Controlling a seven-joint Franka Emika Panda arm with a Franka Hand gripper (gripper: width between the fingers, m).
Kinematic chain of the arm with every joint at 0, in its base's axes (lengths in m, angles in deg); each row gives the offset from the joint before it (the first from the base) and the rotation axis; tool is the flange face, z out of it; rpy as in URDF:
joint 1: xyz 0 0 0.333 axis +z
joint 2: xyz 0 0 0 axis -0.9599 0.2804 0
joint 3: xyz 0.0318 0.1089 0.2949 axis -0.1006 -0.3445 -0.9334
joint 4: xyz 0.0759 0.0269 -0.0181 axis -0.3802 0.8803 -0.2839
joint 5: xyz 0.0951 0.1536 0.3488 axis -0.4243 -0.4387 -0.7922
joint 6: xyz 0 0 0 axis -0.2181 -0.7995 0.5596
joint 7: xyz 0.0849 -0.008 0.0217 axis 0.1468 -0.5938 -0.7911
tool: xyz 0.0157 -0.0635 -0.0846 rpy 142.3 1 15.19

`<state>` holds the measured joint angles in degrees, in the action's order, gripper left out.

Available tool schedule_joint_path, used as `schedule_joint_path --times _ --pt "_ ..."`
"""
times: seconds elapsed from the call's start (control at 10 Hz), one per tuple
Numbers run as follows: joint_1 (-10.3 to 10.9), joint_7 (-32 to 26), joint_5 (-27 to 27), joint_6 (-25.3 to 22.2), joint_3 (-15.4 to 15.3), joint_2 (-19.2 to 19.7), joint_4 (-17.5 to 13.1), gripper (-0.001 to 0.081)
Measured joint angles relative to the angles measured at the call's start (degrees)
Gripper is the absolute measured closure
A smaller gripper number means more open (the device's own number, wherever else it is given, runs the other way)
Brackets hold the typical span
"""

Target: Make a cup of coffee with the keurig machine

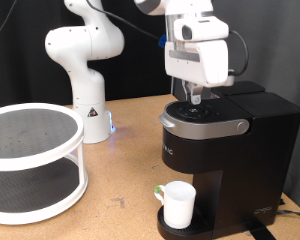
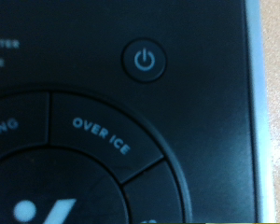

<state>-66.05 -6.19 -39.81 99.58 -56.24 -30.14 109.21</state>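
Hovering directly above the keurig machine (image 1: 225, 150), gripper (image 1: 196, 99) points straight down at its lid panel; finger state cannot be told. Power button (image 2: 145, 62) is in wrist view. Cup of coffee (image 1: 178, 204) sits on drip tray below.

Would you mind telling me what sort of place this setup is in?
Probably a robotics lab bench: a wooden table, a black backdrop, a brewer with a cup, and a gripper just above its lid.

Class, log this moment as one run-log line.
gripper: above keurig machine lid | power button in wrist view | cup: on drip tray
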Motion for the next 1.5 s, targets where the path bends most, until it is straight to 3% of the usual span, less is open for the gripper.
schedule_joint_path --times 0.7,1.1,1.5 --pt "0.0 1.2 0.3 1.1 0.0 2.2 0.0 0.0806" --pt "0.0 0.5 -3.9 -4.3 0.2 2.6 -1.5 0.0806" --pt "-0.4 0.2 -6.2 -11.4 0.8 5.2 -5.7 0.0806"
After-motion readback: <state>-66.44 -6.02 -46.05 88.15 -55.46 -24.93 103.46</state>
